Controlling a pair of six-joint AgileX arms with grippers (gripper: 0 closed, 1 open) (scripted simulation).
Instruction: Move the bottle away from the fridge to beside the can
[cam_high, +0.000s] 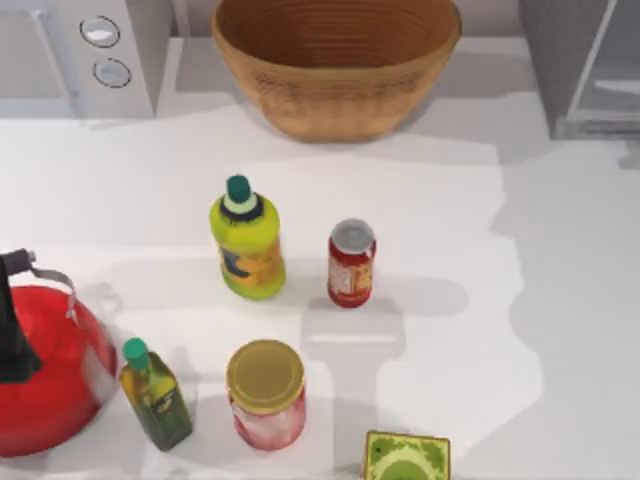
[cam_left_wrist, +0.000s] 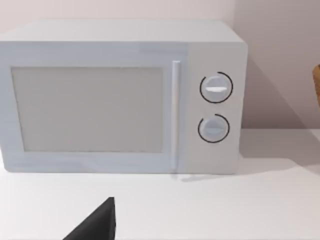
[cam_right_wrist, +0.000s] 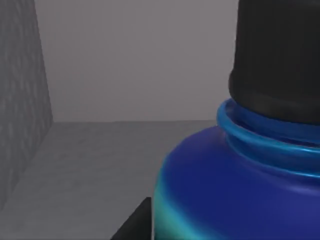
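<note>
The bottle looms close in the right wrist view, showing a turquoise-to-blue shoulder, a blue collar and a black cap. A dark part of my right gripper lies right against its side. A grey textured wall rises beside them. The can, red with a silver top, stands upright mid-table in the top view. The fridge occupies the far right corner. A dark tip of my left gripper hangs over the table in front of the white appliance.
A wicker basket sits at the back centre and the white two-knob appliance at back left. Left of the can stands a yellow-green bottle. Near the front are a red kettle, an oil bottle, a yellow-lidded jar and a green box.
</note>
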